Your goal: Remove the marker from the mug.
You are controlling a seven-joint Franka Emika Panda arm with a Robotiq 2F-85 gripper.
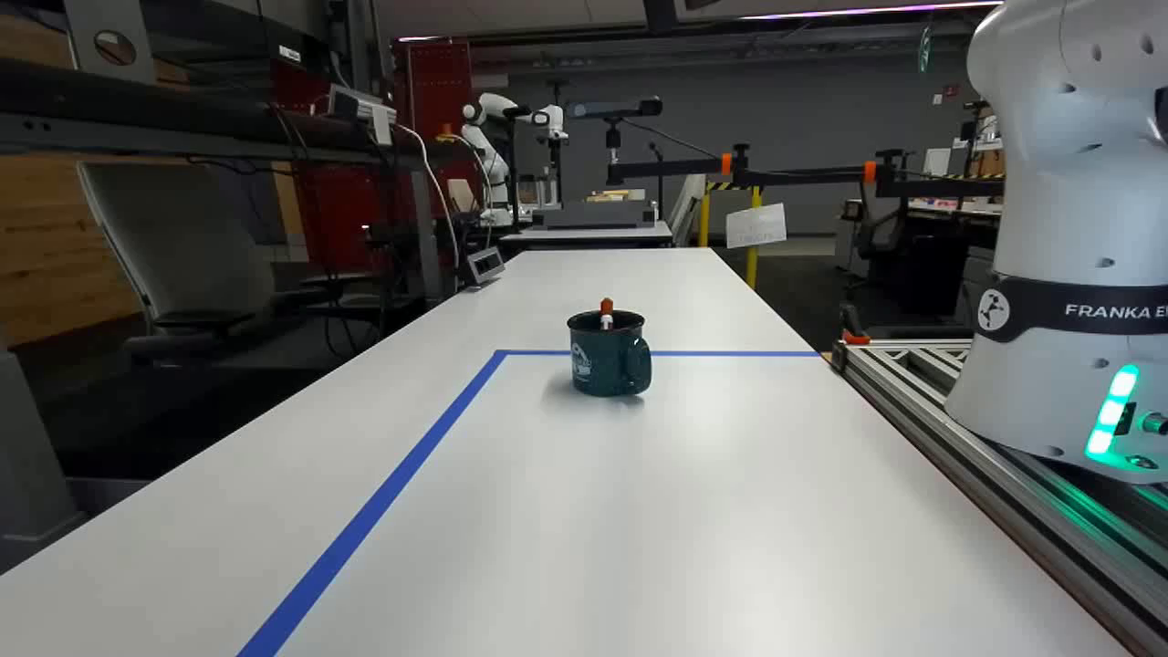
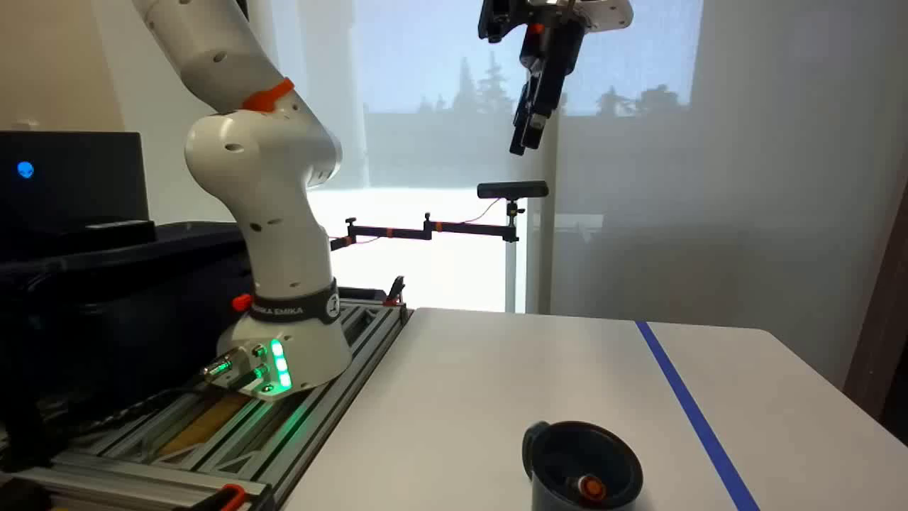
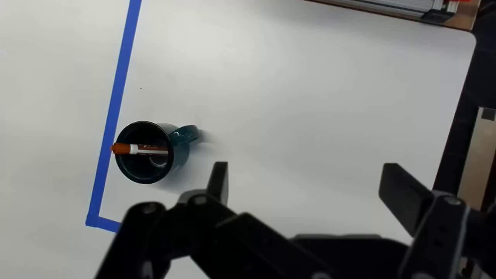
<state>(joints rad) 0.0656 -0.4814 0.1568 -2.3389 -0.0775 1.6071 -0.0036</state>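
The dark teal mug stands upright on the white table. It also shows in the other outside picture, cut off at the bottom edge, and in the wrist view. The marker stands in the mug, its orange-brown cap sticking up above the rim; it shows in an exterior view too. In the wrist view the marker leans inside with its cap over the rim opposite the handle. My gripper is open and empty. In an exterior view the gripper hangs high above the table, away from the mug.
Blue tape runs along the table beside the mug and turns a corner. A metal rail with the robot base borders one table edge. A camera on an arm stands beyond the table. A small device sits at the table's far edge.
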